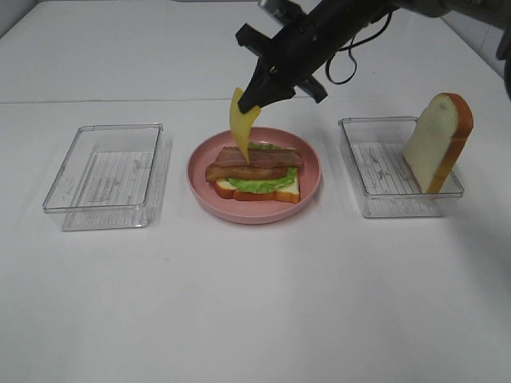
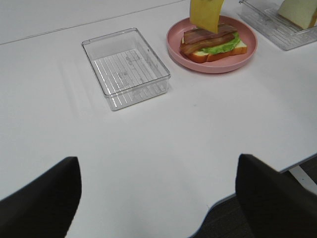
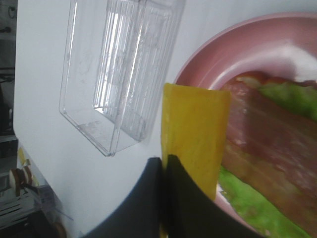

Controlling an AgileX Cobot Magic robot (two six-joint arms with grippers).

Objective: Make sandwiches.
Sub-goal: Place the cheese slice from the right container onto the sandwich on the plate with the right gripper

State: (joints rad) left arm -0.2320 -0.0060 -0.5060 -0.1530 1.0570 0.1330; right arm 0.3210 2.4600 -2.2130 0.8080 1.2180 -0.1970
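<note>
The partial sandwich (image 1: 257, 173) lies on the pink plate (image 1: 310, 198): a bread slice, green lettuce and bacon strips on top. My right gripper (image 1: 257, 94) is shut on a yellow cheese slice (image 1: 241, 120) that hangs just above the bacon. The cheese fills the middle of the right wrist view (image 3: 195, 134), and shows over the plate in the left wrist view (image 2: 206, 13). A second bread slice (image 1: 437, 140) stands on edge in the right clear tray (image 1: 375, 179). My left gripper's fingers (image 2: 39, 201) hang wide apart over bare table, far from the plate.
An empty clear tray (image 1: 108, 174) sits left of the plate; it also shows in the left wrist view (image 2: 126, 67) and the right wrist view (image 3: 116, 74). The table's front edge (image 2: 277, 171) is near the left gripper.
</note>
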